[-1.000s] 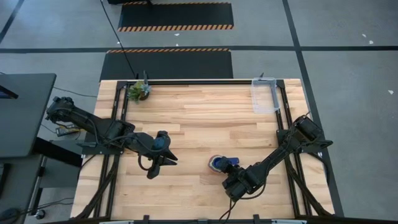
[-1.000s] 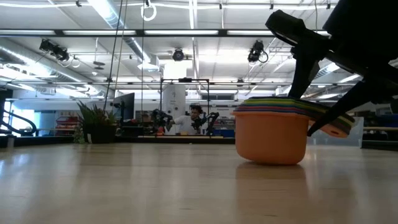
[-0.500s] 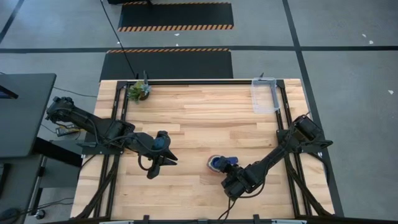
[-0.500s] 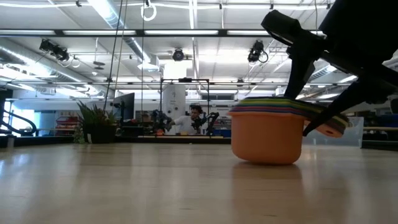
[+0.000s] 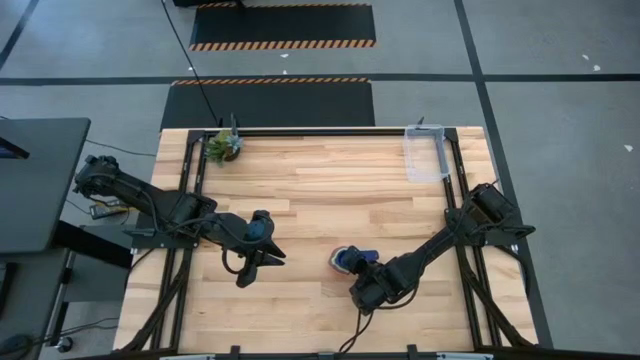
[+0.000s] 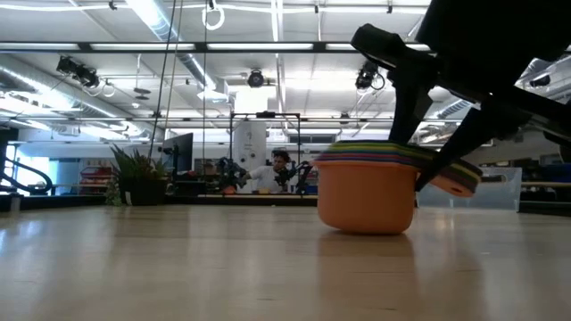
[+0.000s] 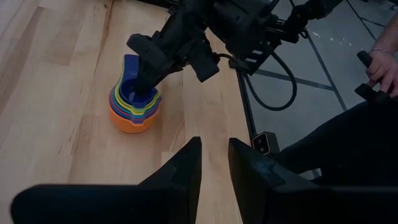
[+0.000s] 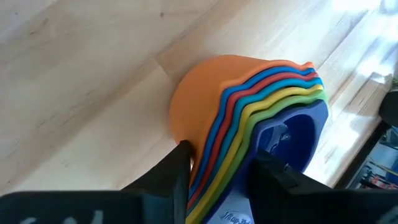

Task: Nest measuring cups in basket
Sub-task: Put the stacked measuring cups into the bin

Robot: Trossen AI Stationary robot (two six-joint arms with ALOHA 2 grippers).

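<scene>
Landmark = the nested measuring cups, one stack, sitting upright on the table toward its front edge, a bit right of centre. Orange cup is outermost, dark blue innermost, handles fanned out together on one side.

Left of the stack: left gripper waits, well apart from the cups, nothing between its fingers, which stand a narrow gap apart, i.e. slightly spread w/ no load.

At the stack: right gripper is on the handle side of the cups, one finger inside the innermost cup, the other outside the stack's wall. It looks pinched on them, tho exact contact is hard to confirm; low view shows the fingers straddling the stack's wall.

Far behind & to the right of the stack: basket, at the table's back right corner, well apart from the cups. Plant sits back left, not involved.

Handling, my read: thin plastic, so light & stiff, not fragile but smooth, prob slippery. Stack is only loosely nested, so a tilt could let inner cups slide out. Handles are a thin lever; gripping them all as one bundle, close to the bowls, keeps the set together & level. Basket is clear & light too, may scoot if bumped on the drop-in.
</scene>
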